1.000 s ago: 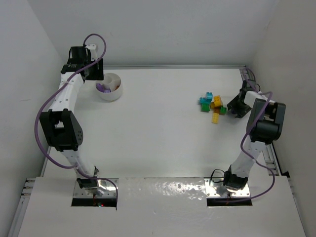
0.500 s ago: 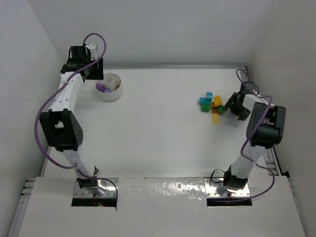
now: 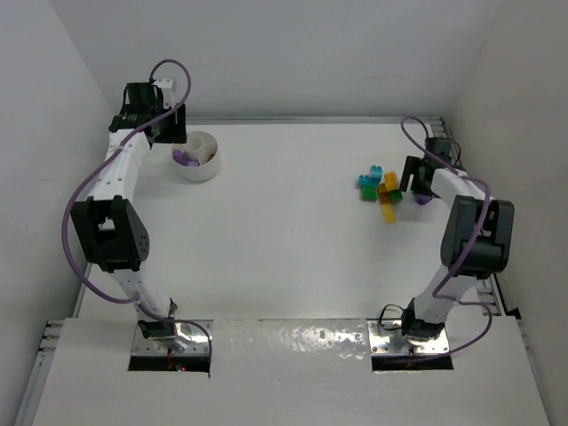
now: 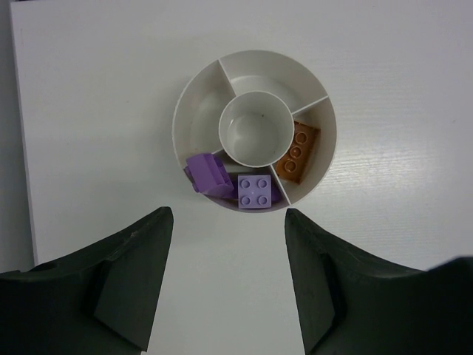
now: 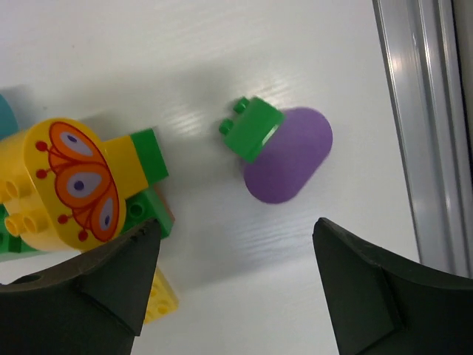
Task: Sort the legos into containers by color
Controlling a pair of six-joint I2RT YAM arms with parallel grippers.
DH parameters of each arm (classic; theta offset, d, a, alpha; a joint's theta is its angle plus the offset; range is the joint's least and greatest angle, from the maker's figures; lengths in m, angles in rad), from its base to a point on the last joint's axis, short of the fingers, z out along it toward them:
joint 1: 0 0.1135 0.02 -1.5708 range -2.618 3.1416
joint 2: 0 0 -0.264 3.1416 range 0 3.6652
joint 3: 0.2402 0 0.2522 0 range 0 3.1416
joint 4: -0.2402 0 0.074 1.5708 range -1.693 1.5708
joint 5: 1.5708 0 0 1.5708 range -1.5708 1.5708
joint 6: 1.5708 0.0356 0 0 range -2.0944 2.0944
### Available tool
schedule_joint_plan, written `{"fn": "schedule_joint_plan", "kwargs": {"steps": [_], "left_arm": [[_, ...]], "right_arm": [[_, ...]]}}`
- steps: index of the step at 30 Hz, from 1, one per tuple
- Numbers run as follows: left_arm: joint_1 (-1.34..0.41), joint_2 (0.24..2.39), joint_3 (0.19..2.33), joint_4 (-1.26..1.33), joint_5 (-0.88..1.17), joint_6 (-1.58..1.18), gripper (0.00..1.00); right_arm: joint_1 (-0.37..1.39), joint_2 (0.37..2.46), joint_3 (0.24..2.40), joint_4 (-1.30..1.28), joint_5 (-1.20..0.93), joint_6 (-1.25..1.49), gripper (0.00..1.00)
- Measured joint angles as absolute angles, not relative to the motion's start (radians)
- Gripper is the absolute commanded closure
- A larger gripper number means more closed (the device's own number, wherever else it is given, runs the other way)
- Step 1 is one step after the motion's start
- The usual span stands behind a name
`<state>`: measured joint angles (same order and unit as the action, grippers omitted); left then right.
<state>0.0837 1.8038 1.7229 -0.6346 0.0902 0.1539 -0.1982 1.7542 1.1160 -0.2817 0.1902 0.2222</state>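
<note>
Pick step in hand: right gripper (image 5: 235,237) spread, empty, over purple piece (image 5: 290,159). Next: descend, pinch it clear of adjoining green brick (image 5: 251,128). Left gripper (image 4: 228,222) spread near bowl (image 4: 198,122).

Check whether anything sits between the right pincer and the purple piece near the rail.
Nothing visible does. The right pincer hangs open, and only white table shows between it and the purple piece. A small green brick overlaps that piece's upper-left edge, on the side away from the fingers.
</note>
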Motion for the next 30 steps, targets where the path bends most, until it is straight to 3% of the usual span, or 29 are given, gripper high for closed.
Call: {"fn": "schedule_joint_plan", "kwargs": {"steps": [14, 20, 30], "left_arm": [[0.084, 1.804, 1.723, -0.641, 0.089, 0.184, 0.40], [0.084, 1.804, 1.723, -0.642, 0.086, 0.197, 0.40], [0.084, 1.805, 1.723, -0.651, 0.081, 0.205, 0.40]], "right_arm": [[-0.189, 1.851, 1.170, -0.125, 0.166, -0.104, 0.14], [-0.211, 1.912, 1.218, -0.120, 0.055, -0.167, 0.24], [-0.241, 1.984, 1.321, -0.196, -0.061, -0.238, 0.31]]}}
